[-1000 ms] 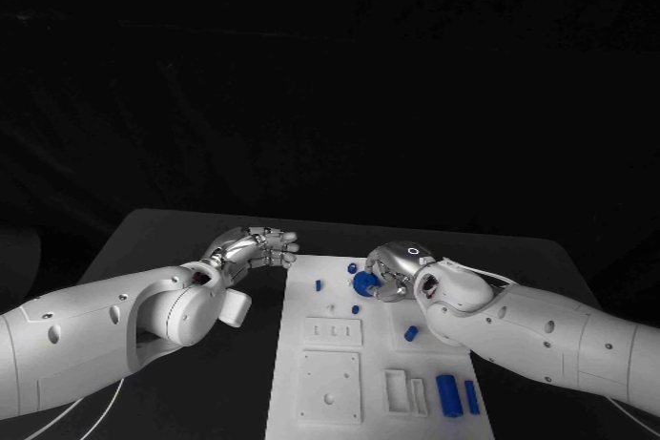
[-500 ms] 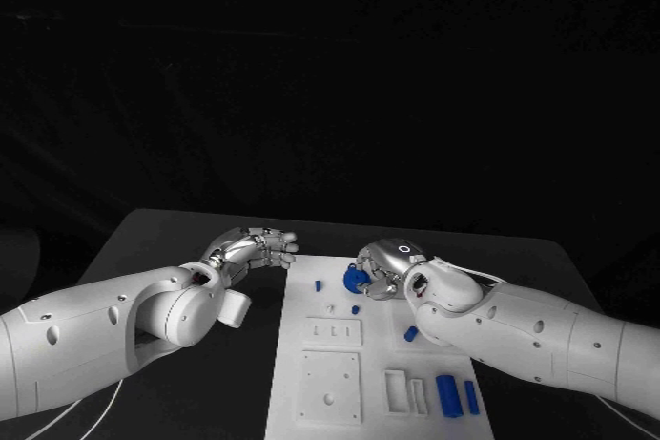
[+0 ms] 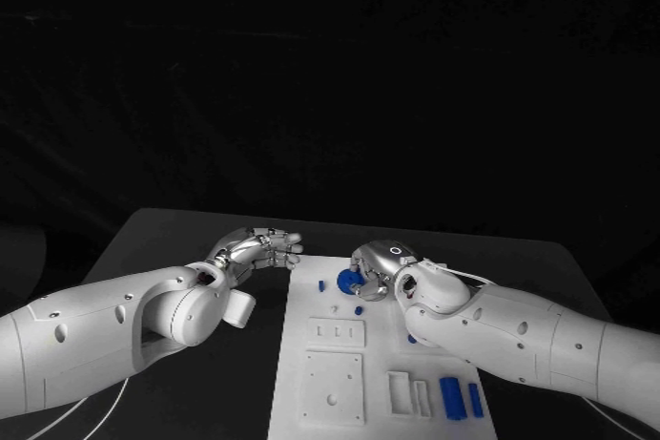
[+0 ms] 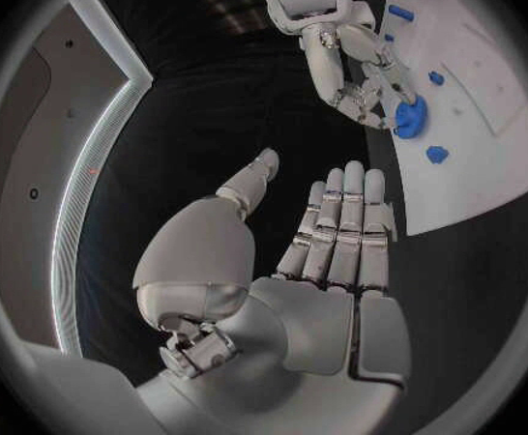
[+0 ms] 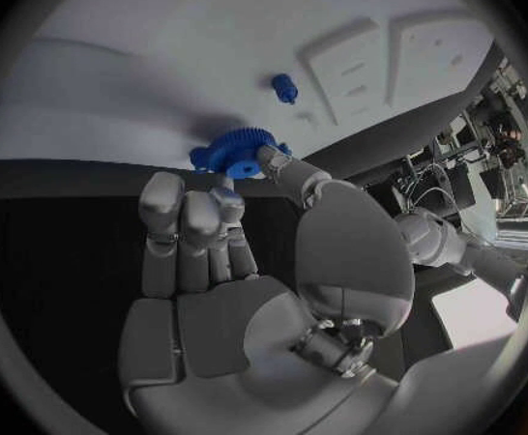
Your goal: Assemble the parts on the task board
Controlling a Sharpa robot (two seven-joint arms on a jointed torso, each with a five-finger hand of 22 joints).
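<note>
The white task board (image 3: 310,402) lies along the middle of the black table. My right hand (image 3: 379,266) is over the board's far end and pinches a blue gear (image 3: 349,281) between thumb and fingers. The right wrist view has the gear (image 5: 234,152) at the fingertips of that hand (image 5: 216,232), low over the board (image 5: 156,58); I cannot tell if it touches. My left hand (image 3: 258,248) hovers just off the board's far left corner. Its fingers (image 4: 337,227) are held straight with nothing in them. The left wrist view looks across at the gear (image 4: 410,116).
Small blue pegs (image 3: 322,285) (image 3: 359,310) stand on the board near the gear, and another blue piece (image 3: 411,339) lies by my right forearm. Two blue cylinders (image 3: 448,394) lie at the near right. White recessed blocks (image 3: 333,332) sit mid-board.
My right hand has carried the blue gear a little to the left, toward the board's far left part. The left hand has stayed almost still.
</note>
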